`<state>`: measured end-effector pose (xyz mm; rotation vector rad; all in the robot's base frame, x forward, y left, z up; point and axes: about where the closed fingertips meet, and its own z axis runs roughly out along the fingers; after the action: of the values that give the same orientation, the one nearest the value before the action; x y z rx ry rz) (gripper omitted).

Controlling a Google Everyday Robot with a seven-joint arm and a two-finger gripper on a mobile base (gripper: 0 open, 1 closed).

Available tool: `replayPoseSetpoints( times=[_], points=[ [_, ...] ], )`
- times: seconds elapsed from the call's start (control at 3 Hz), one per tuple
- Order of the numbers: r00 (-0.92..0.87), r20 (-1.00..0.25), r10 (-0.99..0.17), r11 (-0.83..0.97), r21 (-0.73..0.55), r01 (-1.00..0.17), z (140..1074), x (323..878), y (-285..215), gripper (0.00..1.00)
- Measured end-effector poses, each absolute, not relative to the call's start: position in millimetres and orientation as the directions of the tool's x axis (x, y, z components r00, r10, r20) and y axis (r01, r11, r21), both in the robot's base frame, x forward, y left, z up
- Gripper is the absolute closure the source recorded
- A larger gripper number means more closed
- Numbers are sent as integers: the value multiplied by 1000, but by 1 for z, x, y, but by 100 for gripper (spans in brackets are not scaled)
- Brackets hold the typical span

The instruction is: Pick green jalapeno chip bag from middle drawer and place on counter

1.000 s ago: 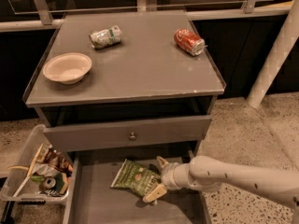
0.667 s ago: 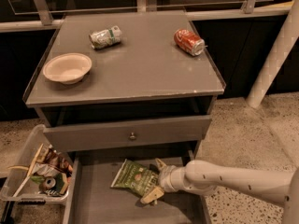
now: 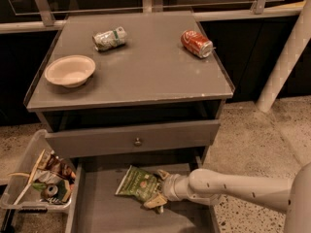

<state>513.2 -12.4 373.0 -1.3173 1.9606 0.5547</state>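
The green jalapeno chip bag (image 3: pixel 136 183) lies flat on the grey floor of the open middle drawer (image 3: pixel 99 211), near its back. My gripper (image 3: pixel 159 191) reaches in from the right on a pale arm. Its fingers sit at the bag's right edge, one above and one below, touching or nearly touching it. The bag still rests on the drawer floor. The counter (image 3: pixel 146 67) is the grey tabletop above.
On the counter stand a pale bowl (image 3: pixel 70 70), a crushed green-and-white can (image 3: pixel 110 38) and a red can (image 3: pixel 197 43). A closed drawer with a round knob (image 3: pixel 138 141) sits above the open one. A clear bin of wrappers (image 3: pixel 41 181) stands at the left.
My gripper has moved left along the drawer and now sits at the bag's right edge. The bag has not visibly moved.
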Motion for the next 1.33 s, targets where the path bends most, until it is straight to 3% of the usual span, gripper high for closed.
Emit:
replayPoseSetpoints(
  times=[1.0,1.33],
  points=[
    [-238,-748,-620,391,-32,-920,373,513,-12,88],
    [-231,-758,-610,382,-26,-924,382,510,-14,100]
  ],
)
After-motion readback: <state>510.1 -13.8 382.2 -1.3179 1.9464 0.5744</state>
